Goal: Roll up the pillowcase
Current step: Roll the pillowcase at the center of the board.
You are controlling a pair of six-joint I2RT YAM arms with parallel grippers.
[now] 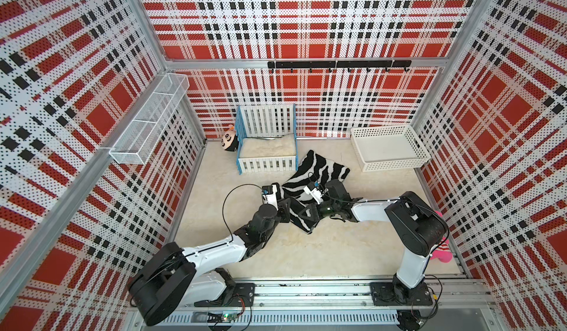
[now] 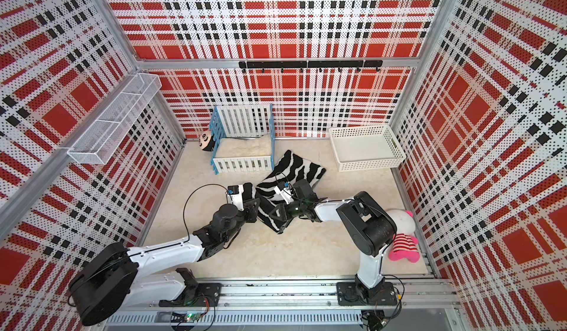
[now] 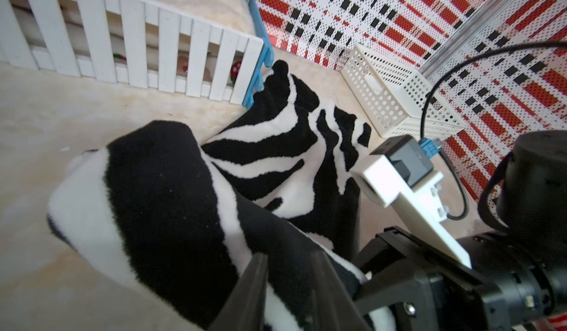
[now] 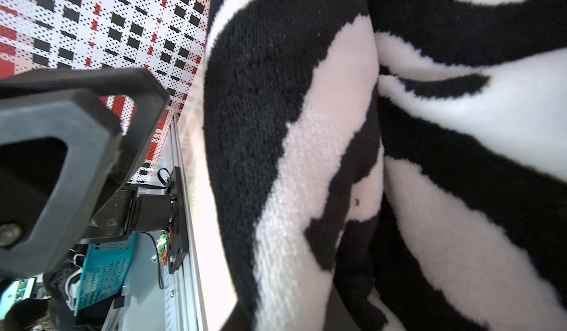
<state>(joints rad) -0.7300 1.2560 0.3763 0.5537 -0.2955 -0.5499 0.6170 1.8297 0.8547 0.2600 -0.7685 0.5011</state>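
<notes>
Near the middle of the cream smooth tabletop (image 1: 306, 252) lies the plush black-and-white zebra-striped pillowcase (image 1: 319, 170). Its near end is curled into a thick roll and its far end is flat, with one corner just beside the white slatted toy crib with blue ends (image 1: 267, 163). The left gripper (image 3: 288, 271) sits at one end of the roll, jaws part open above the cloth. The right gripper (image 1: 306, 214) rests on the other end. Only one jaw shows beside the cloth, but the gripper most likely grips it. A white perforated plastic basket (image 1: 392, 163) stands apart, beyond the cloth. The crib looks the likeliest obstacle if the roll travels toward it. A pink-and-white striped plush toy (image 2: 402, 240) lies behind the right arm.
</notes>
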